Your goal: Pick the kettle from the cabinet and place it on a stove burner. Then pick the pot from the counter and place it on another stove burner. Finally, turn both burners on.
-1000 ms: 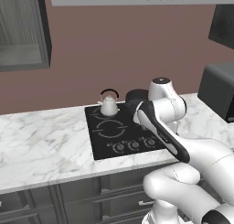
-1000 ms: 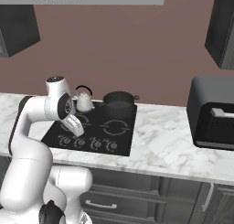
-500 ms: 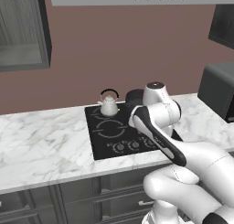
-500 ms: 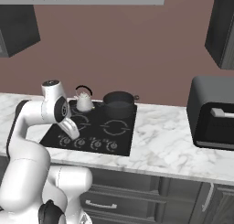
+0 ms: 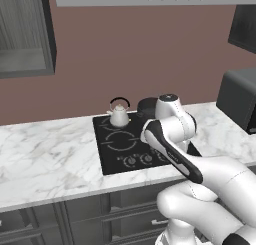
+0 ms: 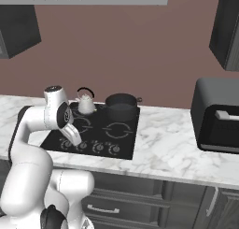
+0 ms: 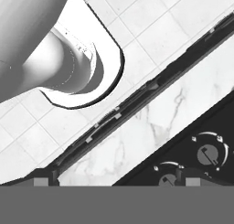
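Veined marble counter (image 5: 45,154), glossy black cooktop (image 5: 112,156)

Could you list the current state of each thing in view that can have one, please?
kettle: upright on a rear burner, lid on.
pot: upright on the other rear burner, no lid.
gripper: open, holding nothing, low by the knobs.
wall cabinet: closed.
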